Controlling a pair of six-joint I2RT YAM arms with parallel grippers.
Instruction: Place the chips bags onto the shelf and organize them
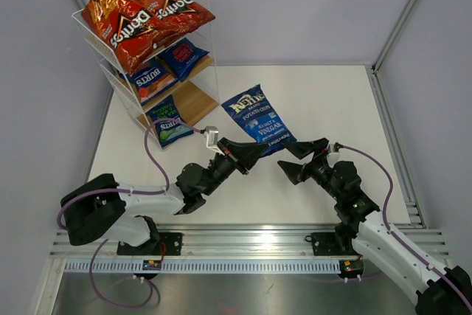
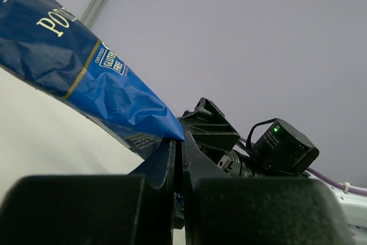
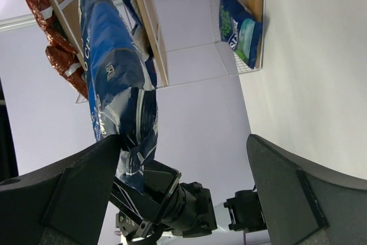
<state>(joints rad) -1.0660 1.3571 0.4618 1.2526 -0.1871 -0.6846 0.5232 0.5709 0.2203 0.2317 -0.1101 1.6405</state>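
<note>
Left gripper clamps the bottom seam of the crinkled blue Kettle bag, marked "GLUTEN FREE". Right gripper is released and empty.

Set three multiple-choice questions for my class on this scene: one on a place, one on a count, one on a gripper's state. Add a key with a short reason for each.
1. Where do the two red Doritos bags lie?
A) on the top tier of the shelf
B) on its middle tier
C) on its bottom tier

2. How many bags are on the shelf?
A) three
B) five
C) six

3. The right gripper is:
A) open and empty
B) shut on a red bag
C) shut on a shelf wire

Key:
1 A: both red bags rest on the top board.
2 B: two are on top, two in the middle and one at the bottom. The Kettle bag is off the shelf, pinched at a corner by the left gripper.
3 A: its fingers stand wide apart and grip nothing.
</note>
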